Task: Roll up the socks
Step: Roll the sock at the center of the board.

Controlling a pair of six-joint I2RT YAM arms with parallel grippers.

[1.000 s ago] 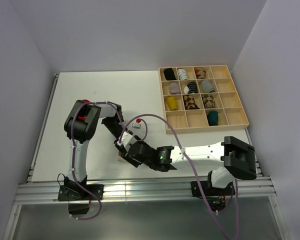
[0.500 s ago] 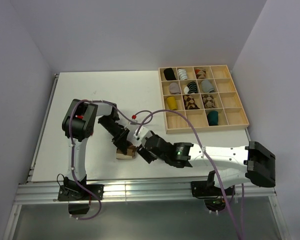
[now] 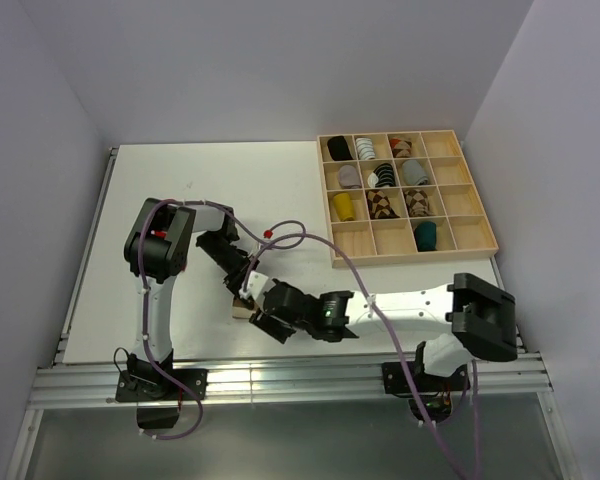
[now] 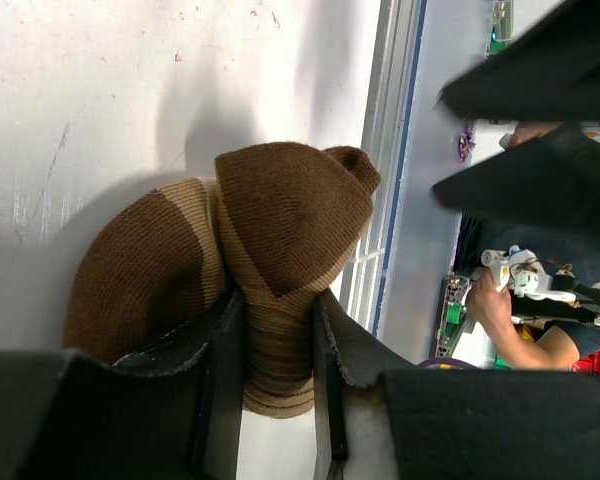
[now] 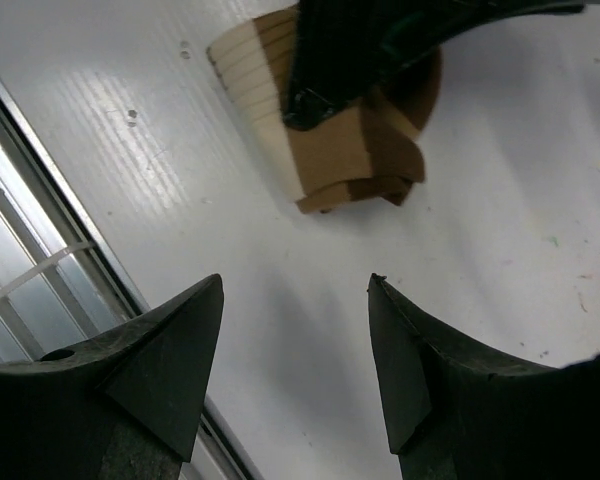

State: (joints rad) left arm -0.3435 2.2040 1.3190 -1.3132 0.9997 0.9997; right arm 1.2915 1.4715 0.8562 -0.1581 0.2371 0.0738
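Item: brown-and-cream striped knit sock (image 4: 290, 210), half-rolled, at near edge of white table (image 3: 180, 190). Left gripper (image 4: 278, 335) pinches its fold; right gripper (image 5: 295, 300) gapes empty. Risk: roll unfurls if pinch slips.

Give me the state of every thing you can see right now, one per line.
striped sock: partly rolled, pinched at its fold
left gripper: shut on the striped sock
right gripper: open, empty, clear of the sock
wooden tray: partly filled, several compartments empty
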